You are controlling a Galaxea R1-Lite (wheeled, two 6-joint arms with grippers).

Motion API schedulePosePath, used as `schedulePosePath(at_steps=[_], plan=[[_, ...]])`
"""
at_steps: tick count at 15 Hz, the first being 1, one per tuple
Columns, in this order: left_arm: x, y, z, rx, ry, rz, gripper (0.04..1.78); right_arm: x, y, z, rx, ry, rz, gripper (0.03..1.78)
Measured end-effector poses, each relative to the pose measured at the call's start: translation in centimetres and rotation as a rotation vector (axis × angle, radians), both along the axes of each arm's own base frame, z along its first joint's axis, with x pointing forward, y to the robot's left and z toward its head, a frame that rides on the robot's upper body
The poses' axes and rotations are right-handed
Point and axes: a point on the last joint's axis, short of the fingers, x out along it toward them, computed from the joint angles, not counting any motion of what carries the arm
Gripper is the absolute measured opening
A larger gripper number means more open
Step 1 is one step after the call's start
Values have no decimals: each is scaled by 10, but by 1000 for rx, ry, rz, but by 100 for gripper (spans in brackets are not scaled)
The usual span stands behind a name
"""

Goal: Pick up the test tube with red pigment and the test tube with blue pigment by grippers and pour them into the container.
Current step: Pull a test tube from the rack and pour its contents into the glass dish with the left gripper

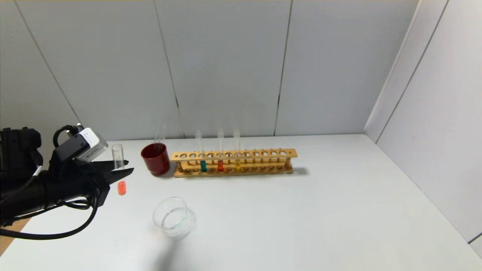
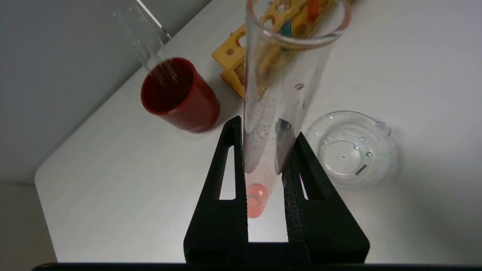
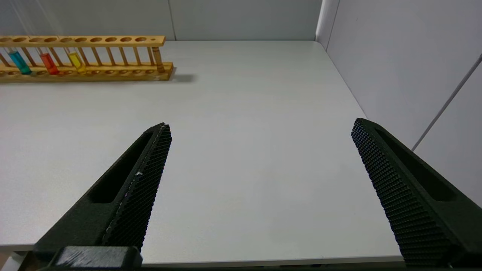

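No text, label, brand, number or sign can be read anywhere.

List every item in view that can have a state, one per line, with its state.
Left end effector: shut on the red tube, held above the table.
Red tube: upright, out of the rack, red liquid at its base.
Blue tube: standing in the rack.
Glass dish: on the table, nothing coloured in it.
Rack: holds three tubes, other holes empty.
Red cup: upright beside the rack.
Right end effector: open, empty.
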Motion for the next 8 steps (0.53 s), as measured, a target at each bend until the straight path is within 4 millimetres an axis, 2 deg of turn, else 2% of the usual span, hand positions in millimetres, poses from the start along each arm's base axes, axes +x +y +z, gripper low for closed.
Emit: schedulePosePath(at_steps=[2, 8], plan=[[9, 6, -6, 37, -56, -52, 32, 0, 0, 0, 0, 0, 0, 175], [16, 11, -30, 286, -103, -151, 32, 0, 0, 0, 0, 0, 0, 175]])
